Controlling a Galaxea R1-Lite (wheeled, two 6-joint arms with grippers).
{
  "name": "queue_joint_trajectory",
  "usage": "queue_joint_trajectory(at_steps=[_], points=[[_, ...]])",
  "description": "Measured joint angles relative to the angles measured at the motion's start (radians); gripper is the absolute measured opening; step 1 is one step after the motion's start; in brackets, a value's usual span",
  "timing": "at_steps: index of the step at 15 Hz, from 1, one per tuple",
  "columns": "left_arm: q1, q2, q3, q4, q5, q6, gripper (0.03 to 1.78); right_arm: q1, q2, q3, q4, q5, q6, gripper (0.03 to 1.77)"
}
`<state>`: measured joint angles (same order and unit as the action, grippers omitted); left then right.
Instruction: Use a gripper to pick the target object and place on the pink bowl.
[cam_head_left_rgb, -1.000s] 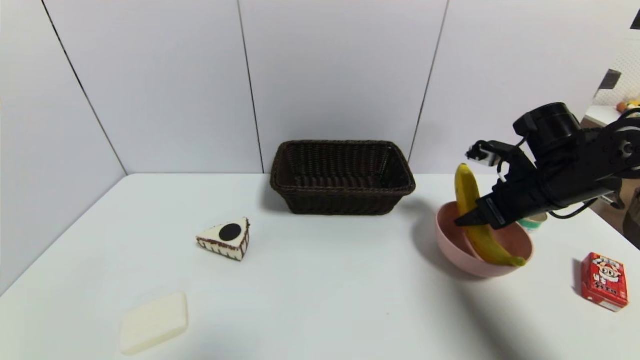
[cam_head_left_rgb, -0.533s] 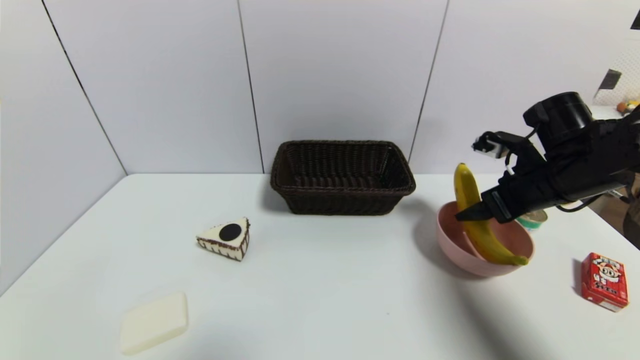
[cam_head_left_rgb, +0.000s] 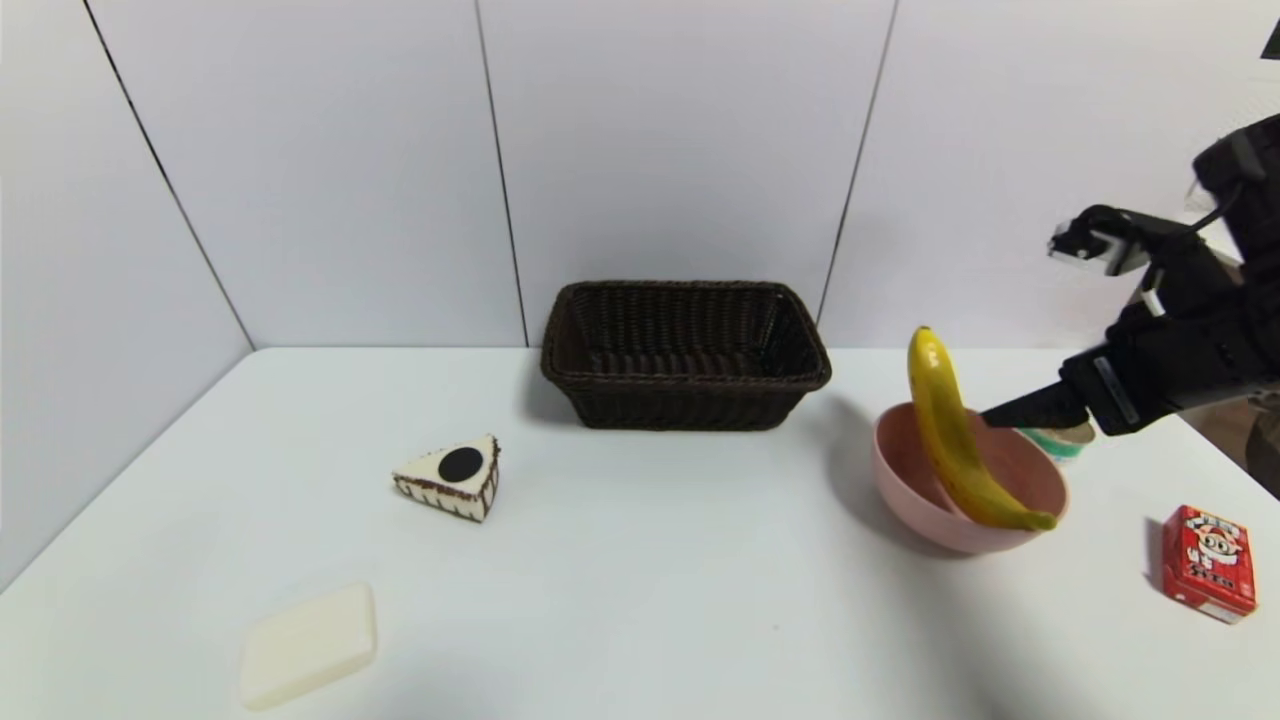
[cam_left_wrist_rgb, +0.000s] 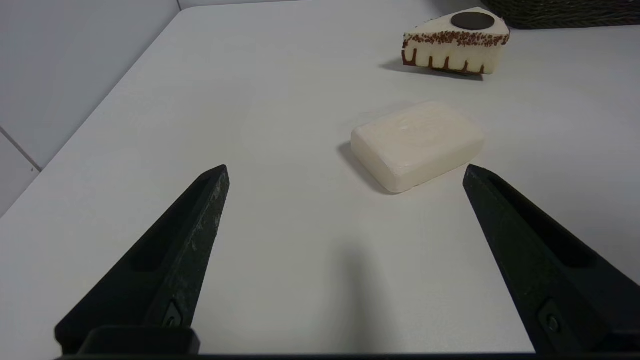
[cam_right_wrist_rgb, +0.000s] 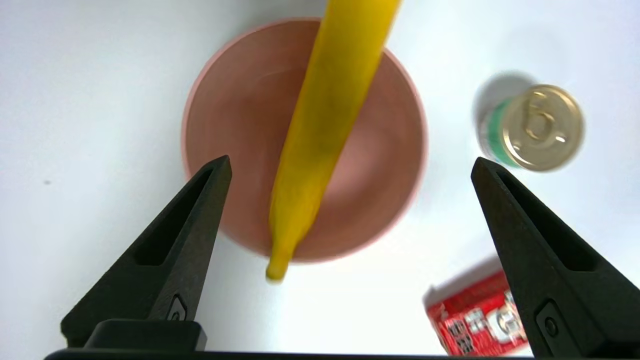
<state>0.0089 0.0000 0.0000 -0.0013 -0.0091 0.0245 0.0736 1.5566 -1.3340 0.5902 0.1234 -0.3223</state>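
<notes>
right gripper (cam_head_left_rgb: 1010, 412) is off the banana (cam_head_left_rgb: 950, 440), fingers spread wide, pulled back and up toward the table's right edge. banana now sits free across the pink bowl (cam_head_left_rgb: 905, 495), near end on its rim.

yellow banana (cam_head_left_rgb: 950, 440), pink bowl (cam_head_left_rgb: 905, 495), dark brown woven basket (cam_head_left_rgb: 685, 355), cream soap bar (cam_head_left_rgb: 308, 645), red box (cam_head_left_rgb: 1208, 562).
</notes>
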Motion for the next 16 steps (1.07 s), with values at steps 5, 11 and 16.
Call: queue_joint_trajectory(at_steps=[5,11,16], points=[[0.0,0.0,0.0,0.0,0.0,0.0,1.69,-0.03,-0.213,0.09,-0.038,-0.022,0.078,1.68],[0.0,0.0,0.0,0.0,0.0,0.0,1.69,-0.027,-0.523,0.476,-0.32,-0.176,0.207,1.69],[0.0,0.0,0.0,0.0,0.0,0.0,1.69,-0.031,-0.827,0.849,-0.63,-0.237,0.273,1.69]])
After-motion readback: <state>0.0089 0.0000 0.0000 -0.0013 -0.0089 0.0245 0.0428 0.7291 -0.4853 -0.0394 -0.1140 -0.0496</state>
